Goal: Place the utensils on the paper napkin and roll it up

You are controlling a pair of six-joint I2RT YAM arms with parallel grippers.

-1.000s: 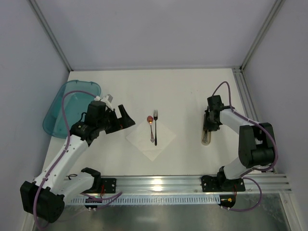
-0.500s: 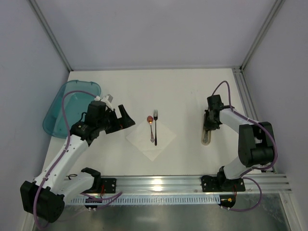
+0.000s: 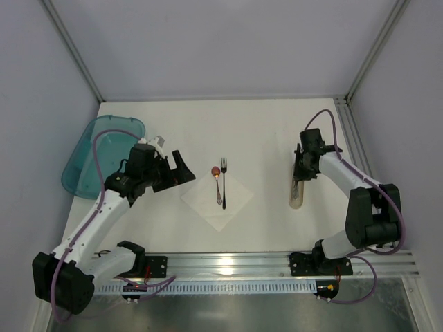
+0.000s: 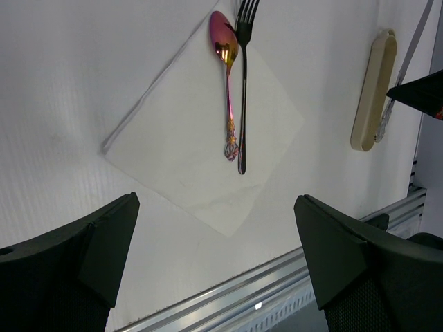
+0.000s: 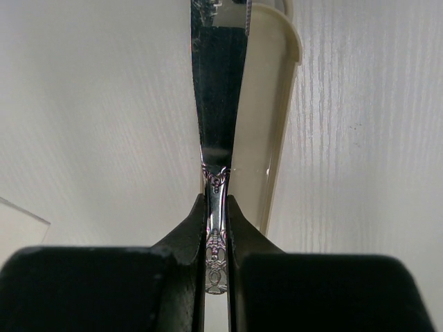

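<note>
With right tool (image 5: pixel 216 207) pinching the knife (image 5: pixel 218 90) by its thin handle and left tool (image 4: pixel 214 206) wide and empty, risks a swivel or snag on the beige holder (image 5: pixel 261 117) during lift.

Left arm (image 3: pixel 93 221) reaches up and inward from its base, elbow bent, wrist angled toward the table's centre; left gripper (image 3: pixel 183 168) hovers with jaws spread wide; right arm (image 3: pixel 344 173) folds back over its base; right gripper (image 5: pixel 216 207) has its fingers pinched tight on the knife (image 5: pixel 220 104) handle
</note>
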